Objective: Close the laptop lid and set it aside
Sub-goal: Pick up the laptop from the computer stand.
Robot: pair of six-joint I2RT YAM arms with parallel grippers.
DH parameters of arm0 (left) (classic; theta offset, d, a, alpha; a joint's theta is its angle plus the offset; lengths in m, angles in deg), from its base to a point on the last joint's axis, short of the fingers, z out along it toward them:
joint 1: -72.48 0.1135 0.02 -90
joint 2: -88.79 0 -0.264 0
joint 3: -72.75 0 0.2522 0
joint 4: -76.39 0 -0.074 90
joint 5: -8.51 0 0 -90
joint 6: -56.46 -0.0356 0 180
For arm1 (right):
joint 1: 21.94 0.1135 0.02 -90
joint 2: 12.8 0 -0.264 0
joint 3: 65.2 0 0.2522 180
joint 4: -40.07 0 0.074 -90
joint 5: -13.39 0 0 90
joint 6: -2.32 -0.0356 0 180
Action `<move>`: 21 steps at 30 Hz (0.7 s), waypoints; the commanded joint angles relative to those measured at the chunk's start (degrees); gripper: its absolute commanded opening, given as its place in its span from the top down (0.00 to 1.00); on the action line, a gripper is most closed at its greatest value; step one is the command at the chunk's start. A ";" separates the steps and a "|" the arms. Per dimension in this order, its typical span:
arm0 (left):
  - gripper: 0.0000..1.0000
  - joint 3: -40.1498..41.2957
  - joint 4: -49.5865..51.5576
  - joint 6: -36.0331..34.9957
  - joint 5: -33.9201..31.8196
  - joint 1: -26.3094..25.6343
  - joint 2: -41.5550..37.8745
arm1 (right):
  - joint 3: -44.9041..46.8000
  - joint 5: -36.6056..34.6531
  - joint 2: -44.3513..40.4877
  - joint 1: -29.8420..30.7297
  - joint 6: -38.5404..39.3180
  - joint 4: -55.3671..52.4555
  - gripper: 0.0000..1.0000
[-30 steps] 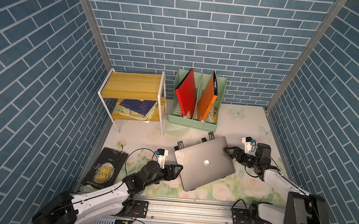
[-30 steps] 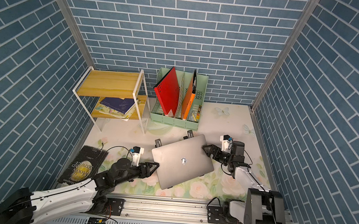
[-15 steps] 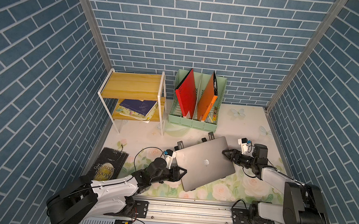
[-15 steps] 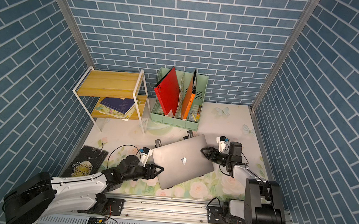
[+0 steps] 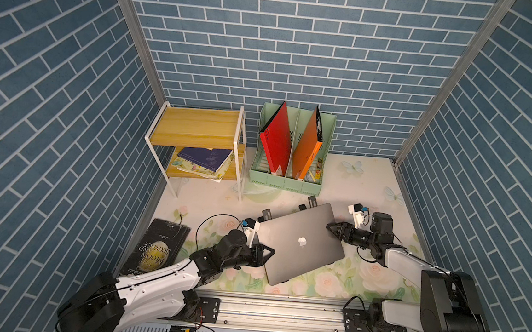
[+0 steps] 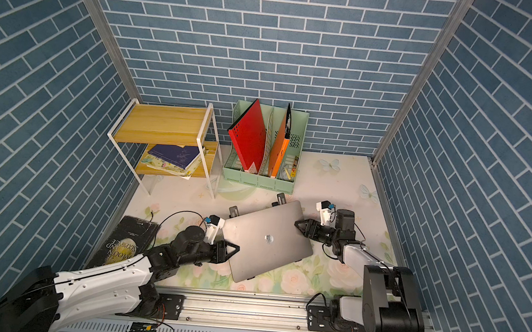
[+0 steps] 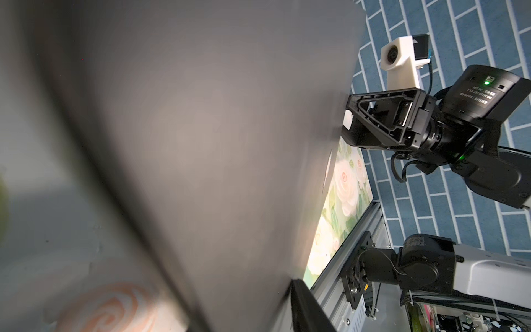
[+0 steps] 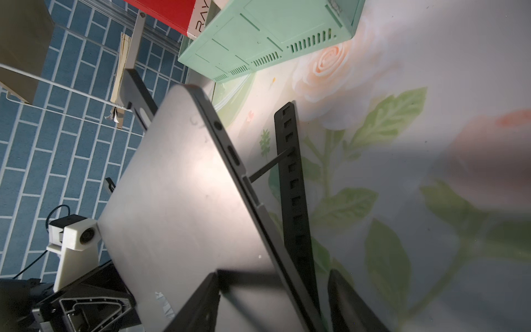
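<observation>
The grey laptop [image 5: 300,242] [image 6: 268,239] rests tilted on a black stand [image 8: 290,172], its lid [image 8: 186,215] down and the pale logo up. My left gripper [image 5: 268,255] [image 6: 234,251] is at the laptop's left edge. In the left wrist view the lid [image 7: 201,143] fills the frame and one finger [image 7: 304,307] lies against it; the other finger is hidden. My right gripper [image 5: 331,229] [image 8: 274,273] straddles the right edge. One of its fingers is on the lid, the other is below, with a gap to the underside.
A dark moon-cover book [image 5: 155,249] lies at the left front. A wooden two-tier shelf [image 5: 195,128] with notebooks and a green file organiser [image 5: 286,178] with red and orange folders stand at the back. The metal rail [image 5: 278,309] runs along the front.
Both arms have reached inward to the laptop's side edges and their jaws have narrowed. The laptop itself has shifted slightly to the left.
</observation>
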 commanded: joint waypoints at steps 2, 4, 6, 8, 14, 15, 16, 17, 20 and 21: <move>0.59 -5.10 -6.07 -1.70 4.90 -0.12 -0.56 | -0.09 3.47 0.56 2.13 0.10 -3.34 0.40; 0.62 -5.90 -8.40 -1.21 5.61 -0.07 -0.49 | -0.18 3.40 0.72 2.18 0.18 -3.38 0.40; 0.63 -6.42 -10.57 -0.49 5.76 -0.08 -0.36 | -0.18 3.33 0.76 2.18 0.19 -3.34 0.40; 0.66 -6.77 -11.93 0.01 5.74 -0.07 -0.25 | -0.27 3.16 0.76 2.22 0.31 -3.49 0.40; 0.74 -7.97 -9.71 0.20 5.22 -0.07 0.74 | -0.64 2.91 1.02 2.18 0.59 -3.87 0.40; 0.75 -7.99 -9.60 0.43 5.27 -0.10 0.94 | -0.68 2.88 1.02 2.13 0.59 -3.79 0.40; 0.75 -7.99 -9.61 0.80 5.49 -0.08 1.19 | -0.77 2.92 1.02 2.16 0.61 -3.78 0.40; 0.79 -7.93 -9.91 1.00 5.68 -0.07 1.51 | -0.86 2.96 1.07 2.17 0.61 -3.77 0.40; 0.94 -8.11 -10.71 1.75 6.05 -0.07 2.00 | -1.05 3.01 0.98 2.20 0.59 -3.90 0.40; 0.99 -8.39 -10.93 1.84 6.06 -0.07 1.90 | -1.24 2.90 0.73 2.18 0.71 -4.15 0.40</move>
